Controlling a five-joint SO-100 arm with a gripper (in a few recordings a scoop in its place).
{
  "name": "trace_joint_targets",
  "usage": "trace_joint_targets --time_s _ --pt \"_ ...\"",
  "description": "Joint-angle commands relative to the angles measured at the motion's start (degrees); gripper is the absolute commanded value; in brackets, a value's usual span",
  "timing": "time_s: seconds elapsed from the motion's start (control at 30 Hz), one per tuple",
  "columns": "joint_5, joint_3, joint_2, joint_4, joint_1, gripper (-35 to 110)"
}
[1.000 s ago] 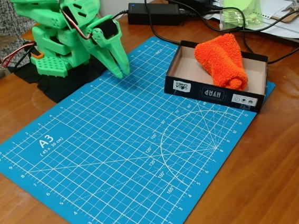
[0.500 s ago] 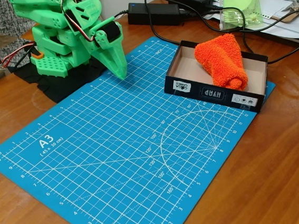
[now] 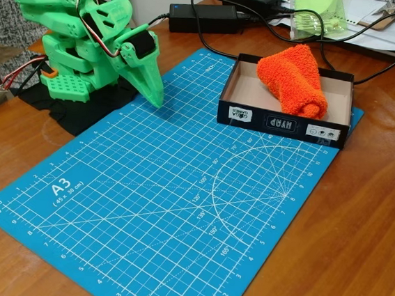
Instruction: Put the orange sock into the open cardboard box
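The orange sock (image 3: 291, 79), a fluffy rolled bundle, lies inside the open cardboard box (image 3: 256, 115), leaning over its back wall. The box is black outside and tan inside and stands on the far right of the blue cutting mat. The green arm is folded up at the back left. Its gripper (image 3: 155, 96) points down at the mat's left edge, well apart from the box. The fingers are together and hold nothing.
The blue A3 cutting mat (image 3: 157, 200) covers the middle of the wooden table. Black power adapters (image 3: 203, 17) with cables lie behind the box. A clear plastic bag (image 3: 317, 12) and papers lie at the back right.
The gripper has drawn back slightly toward the arm's base and its fingers have closed together. The sock and box have not moved.
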Motion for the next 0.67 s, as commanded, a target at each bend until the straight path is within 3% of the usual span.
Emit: trace_joint_targets --time_s 0.0,0.63 --pt "-0.2 0.4 1.3 -0.6 -1.1 0" --pt "-1.0 0.4 1.3 -0.6 -1.6 0"
